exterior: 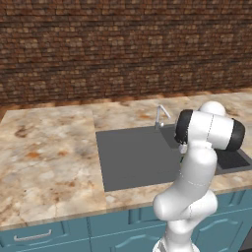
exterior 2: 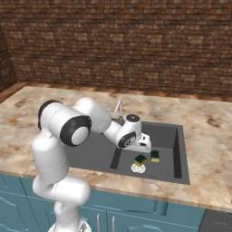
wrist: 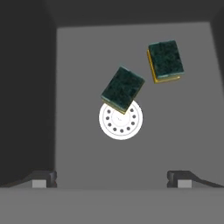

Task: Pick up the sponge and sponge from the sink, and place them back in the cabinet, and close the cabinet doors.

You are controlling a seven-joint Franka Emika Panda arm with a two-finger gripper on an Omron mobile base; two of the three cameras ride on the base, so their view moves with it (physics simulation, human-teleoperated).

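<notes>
Two sponges lie green face up on the floor of the dark grey sink. One sponge overlaps the edge of the round white drain. The other sponge lies just beside it, apart from it. My gripper hangs over the basin a little above them, open, with nothing between its fingertips. The cabinet and the cabinet doors are in view.
A small silver faucet stands at the back rim of the sink. Tan marble counter surrounds the basin, with a brick wall behind. Low teal drawers and doors run under the counter.
</notes>
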